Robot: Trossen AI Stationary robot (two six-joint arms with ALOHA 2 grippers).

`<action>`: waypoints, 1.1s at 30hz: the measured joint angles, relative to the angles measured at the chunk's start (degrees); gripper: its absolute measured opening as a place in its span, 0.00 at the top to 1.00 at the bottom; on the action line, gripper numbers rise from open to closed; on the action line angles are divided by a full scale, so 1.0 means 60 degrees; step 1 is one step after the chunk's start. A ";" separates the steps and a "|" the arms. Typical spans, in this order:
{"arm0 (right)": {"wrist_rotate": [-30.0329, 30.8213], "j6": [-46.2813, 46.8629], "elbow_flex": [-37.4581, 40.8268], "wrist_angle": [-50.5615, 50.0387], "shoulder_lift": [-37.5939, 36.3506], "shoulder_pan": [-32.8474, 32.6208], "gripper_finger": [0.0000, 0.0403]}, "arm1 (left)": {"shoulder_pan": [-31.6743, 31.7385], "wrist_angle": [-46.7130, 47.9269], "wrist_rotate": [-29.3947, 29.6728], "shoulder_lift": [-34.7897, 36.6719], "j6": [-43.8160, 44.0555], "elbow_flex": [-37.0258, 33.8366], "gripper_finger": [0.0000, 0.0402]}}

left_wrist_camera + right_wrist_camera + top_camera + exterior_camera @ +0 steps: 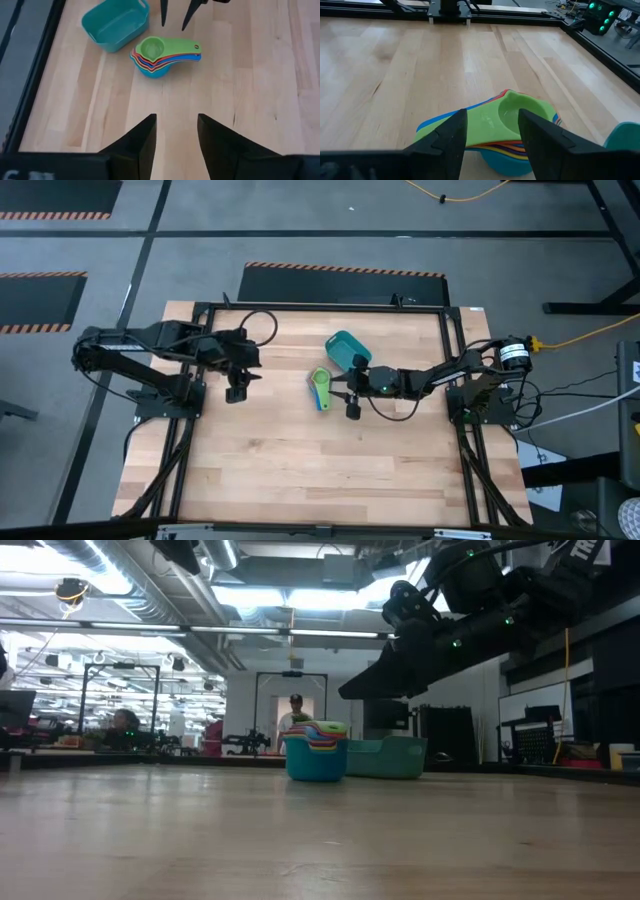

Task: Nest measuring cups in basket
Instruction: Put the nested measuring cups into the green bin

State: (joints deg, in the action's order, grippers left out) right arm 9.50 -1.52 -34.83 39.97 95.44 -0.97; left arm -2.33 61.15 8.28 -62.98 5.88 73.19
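The measuring cups point(157, 55) stand nested in one stack on the table, green on top and light blue at the bottom, their handles fanned toward the near edge. The stack point(320, 388) rests on its bottom bowl beside the teal basket point(347, 348), not in it. The basket point(116, 24) holds nothing. My right gripper point(492, 131) hovers open just right of and above the stack point(316, 752), fingers pointing at it, touching nothing. My left gripper point(177, 132) hangs open well to the stack's left point(237, 388), raised over bare wood.
Black frame rails point(320, 308) run along the table's far edge and both sides. Bare wood stretches across the near half of the table point(320, 470). A person point(295, 710) and workbenches show in the room beyond the far edge.
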 joint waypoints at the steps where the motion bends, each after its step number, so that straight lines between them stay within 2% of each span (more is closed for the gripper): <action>1: 0.0000 0.0004 0.0000 0.0000 0.0000 0.0000 0.55 | 0.0000 -0.0013 -0.0022 0.0000 0.0003 0.0000 0.66; 10: 0.0000 0.0004 0.0000 0.0000 0.0004 0.0000 0.55 | 0.0000 -0.0116 0.0094 0.0000 0.0011 0.0000 0.64; 19: 0.0000 0.0000 0.0000 0.0000 0.0004 0.0000 0.55 | 0.0000 -0.0021 0.0823 0.0000 0.0247 0.0000 0.55; 24: 0.0000 0.0000 0.0000 -0.0036 -0.0032 0.0000 0.55 | -0.0002 -0.0013 0.0774 0.0027 0.0268 0.0000 0.55; 29: -0.0008 -0.0017 0.0004 -0.0449 -0.0643 0.0000 0.55 | -0.0007 -0.0100 0.0742 0.0373 0.0944 -0.0087 0.54; 33: -0.0011 -0.0058 0.0004 -0.1405 -0.1505 0.0000 0.55 | -0.0108 -0.0784 0.0734 0.0887 0.1650 -0.1136 0.55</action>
State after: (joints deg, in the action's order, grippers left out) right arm 9.43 -1.87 -34.81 31.54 86.41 -0.97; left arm -2.97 56.45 12.68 -57.66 15.77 66.37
